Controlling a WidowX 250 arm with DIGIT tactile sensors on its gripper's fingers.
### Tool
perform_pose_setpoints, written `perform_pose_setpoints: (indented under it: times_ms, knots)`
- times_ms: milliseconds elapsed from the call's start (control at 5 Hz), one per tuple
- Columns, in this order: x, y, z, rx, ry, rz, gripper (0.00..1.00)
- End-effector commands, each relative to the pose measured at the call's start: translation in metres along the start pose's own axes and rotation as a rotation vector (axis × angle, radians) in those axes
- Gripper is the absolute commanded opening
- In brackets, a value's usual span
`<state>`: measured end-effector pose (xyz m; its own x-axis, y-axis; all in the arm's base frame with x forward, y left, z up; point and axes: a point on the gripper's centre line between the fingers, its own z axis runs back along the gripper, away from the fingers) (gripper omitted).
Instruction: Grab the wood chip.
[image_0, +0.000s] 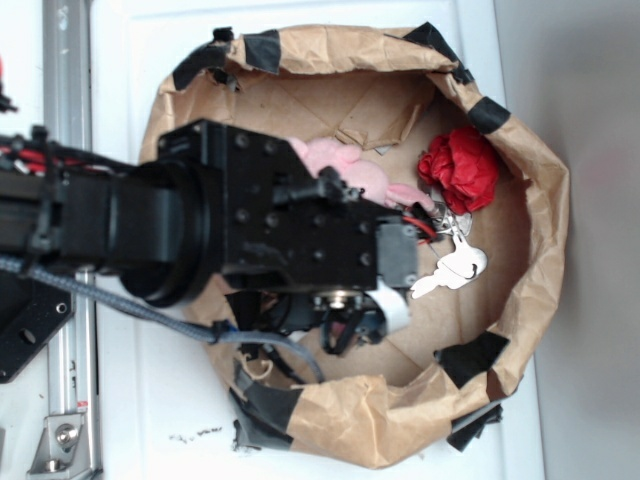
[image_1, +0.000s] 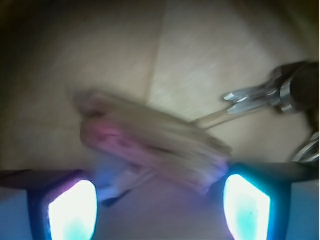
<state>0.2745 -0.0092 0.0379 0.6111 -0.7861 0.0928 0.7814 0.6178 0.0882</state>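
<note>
In the wrist view the wood chip (image_1: 155, 140), a blurred elongated brown piece with a grainy surface, lies slanted on the brown paper floor just ahead of my gripper (image_1: 160, 207). The jaws stand wide apart with the chip's near side between them, and the glowing fingertips (image_1: 72, 210) touch nothing. In the exterior view the arm hangs over the paper bowl and hides the chip. Mostly the gripper's upper part (image_0: 352, 322) shows there.
A brown paper bowl with a taped rim (image_0: 540, 200) surrounds everything. Inside lie a pink plush bunny (image_0: 350, 170), a red crumpled thing (image_0: 460, 170) and a bunch of keys (image_0: 455, 265). The keys also show at the right of the wrist view (image_1: 270, 95).
</note>
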Motion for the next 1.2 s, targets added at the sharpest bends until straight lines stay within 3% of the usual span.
perform_pose_setpoints:
  times_ms: [0, 200, 400, 1000]
  knots:
    - [0.011, 0.01, 0.041, 0.052, -0.07, 0.013, 1.0]
    - [0.013, 0.003, 0.034, 0.025, -0.074, -0.058, 1.0]
    - [0.018, -0.003, 0.026, -0.039, -0.094, -0.221, 1.0]
    - [0.026, -0.008, -0.014, -0.059, -0.024, -0.199, 1.0]
